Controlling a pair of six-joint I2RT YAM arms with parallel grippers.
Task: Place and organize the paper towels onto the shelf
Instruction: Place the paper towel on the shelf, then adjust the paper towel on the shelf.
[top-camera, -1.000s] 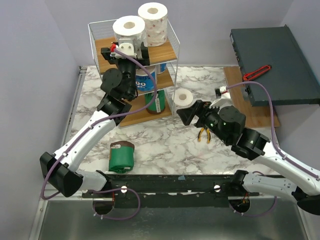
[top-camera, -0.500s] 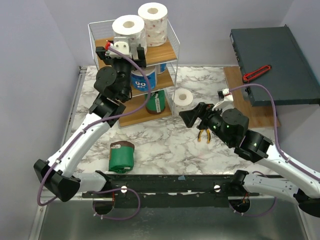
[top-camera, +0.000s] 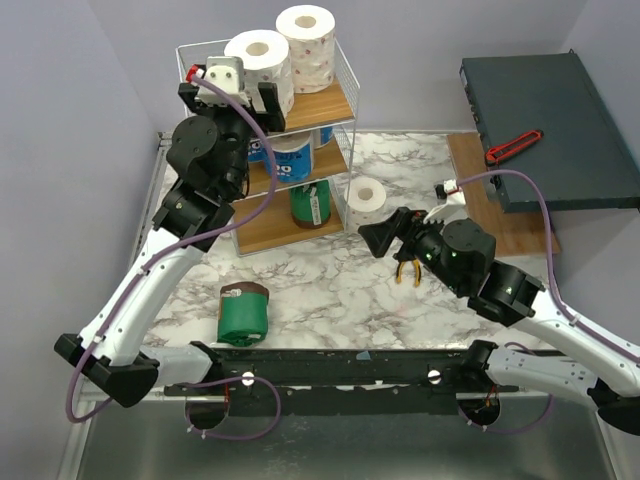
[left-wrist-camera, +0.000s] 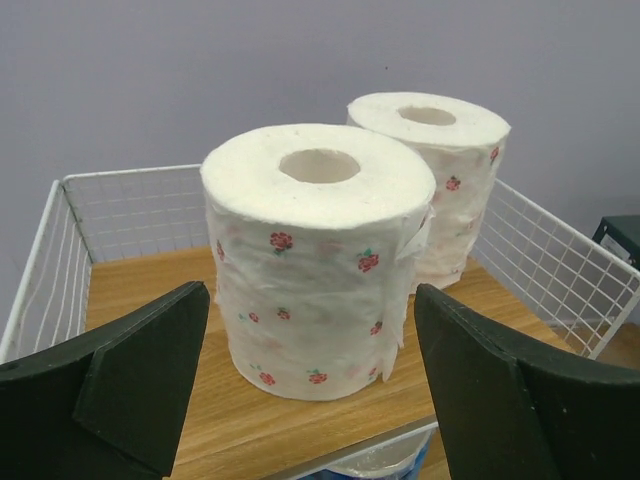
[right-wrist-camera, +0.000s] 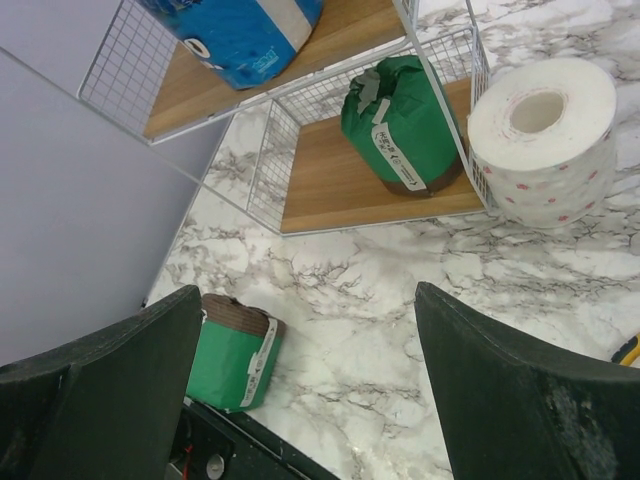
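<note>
Shelf (top-camera: 268, 232): stands at the far-left corner of the counter (top-camera: 330, 290). Its top tier carries two upright speckled white rolls, the nearer roll (left-wrist-camera: 315, 250) and the farther roll (left-wrist-camera: 440, 170), close together. Bare board shows to their left. The middle tier holds blue rolls, partly hidden by the left arm. The bottom tier holds one green roll, with bare board left of it.

Loose items: a green roll (top-camera: 243, 313) lies on its side toward the near-left corner, long axis roughly near to far. A white roll (top-camera: 366, 194) stands upright, core vertical, just beside the shelf's right wire side.

Left gripper (top-camera: 228, 92): jaws wide apart, empty, level with the top tier and facing the nearer roll without touching it.

Right gripper (top-camera: 383, 232): jaws spread, empty, mid-counter. The loose white roll lies just beyond it, toward the far-left; this arm is the nearer one.

Assessment: the shelf wire crowds that roll's left flank; its other sides are open marble.
</note>
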